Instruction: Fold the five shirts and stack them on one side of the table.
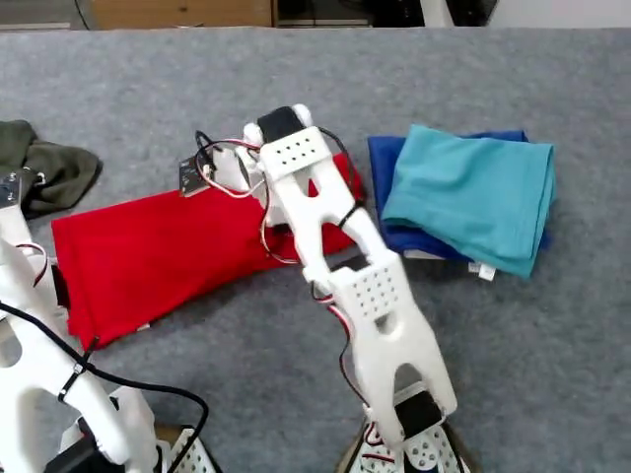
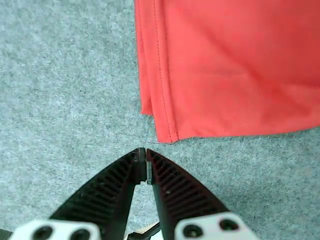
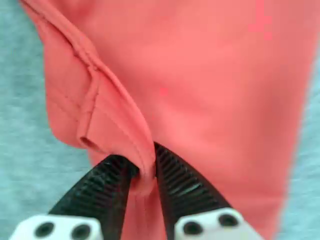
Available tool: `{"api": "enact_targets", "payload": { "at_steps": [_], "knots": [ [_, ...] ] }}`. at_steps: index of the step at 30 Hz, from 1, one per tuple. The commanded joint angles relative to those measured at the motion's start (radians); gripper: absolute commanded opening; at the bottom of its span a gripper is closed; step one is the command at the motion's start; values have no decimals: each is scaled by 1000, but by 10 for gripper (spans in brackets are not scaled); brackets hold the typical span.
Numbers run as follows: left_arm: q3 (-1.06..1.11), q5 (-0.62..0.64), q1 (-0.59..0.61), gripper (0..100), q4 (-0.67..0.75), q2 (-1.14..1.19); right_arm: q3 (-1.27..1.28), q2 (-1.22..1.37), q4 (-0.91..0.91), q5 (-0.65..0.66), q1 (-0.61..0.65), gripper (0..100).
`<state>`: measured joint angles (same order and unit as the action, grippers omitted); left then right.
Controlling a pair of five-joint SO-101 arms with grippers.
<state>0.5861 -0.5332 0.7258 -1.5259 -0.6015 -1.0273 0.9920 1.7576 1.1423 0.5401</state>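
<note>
Partly arm-hidden overhead, right hand grips the red shirt; left hand clenched empty.

High cam overhead; wrist cams close, all share red shirt.

Looks like a robot lab. Two white arms w/ loose wires sit at a grey felt counter. Wood panel behind.

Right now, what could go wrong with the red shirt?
The right hand pinches just a thin fold of the red shirt, so it might slip out.
The left hand is shut beside the shirt's corner, holding nothing, so that end may drag.
The teal shirt sits close and could get bumped.
</note>
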Motion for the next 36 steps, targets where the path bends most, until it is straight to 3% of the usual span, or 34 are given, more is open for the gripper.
{"api": "enact_targets", "payload": {
  "at_steps": [1,5,12,15,19,21,23,25,31,36],
  "knots": [
    [-46,0,3,19,2,-18,-194,56,23,66,-7,4],
    [-43,0,3,20,5,-13,-320,139,25,66,13,17],
    [-48,0,3,20,3,-13,-432,165,29,64,25,284],
    [-48,0,3,19,3,-19,-472,165,29,38,24,329],
    [-49,-2,3,19,2,-21,-529,125,31,-28,15,280],
    [-49,-2,3,19,2,-21,-522,82,31,-57,1,175],
    [-46,-2,3,19,2,-21,-483,38,31,-91,1,0],
    [-46,-2,5,19,2,-21,-420,-2,31,-126,-2,41],
    [-51,-2,5,22,9,-12,-202,-41,28,-265,15,1],
    [-89,58,3,160,37,68,-173,-67,31,-356,-21,1]
  ]
}}
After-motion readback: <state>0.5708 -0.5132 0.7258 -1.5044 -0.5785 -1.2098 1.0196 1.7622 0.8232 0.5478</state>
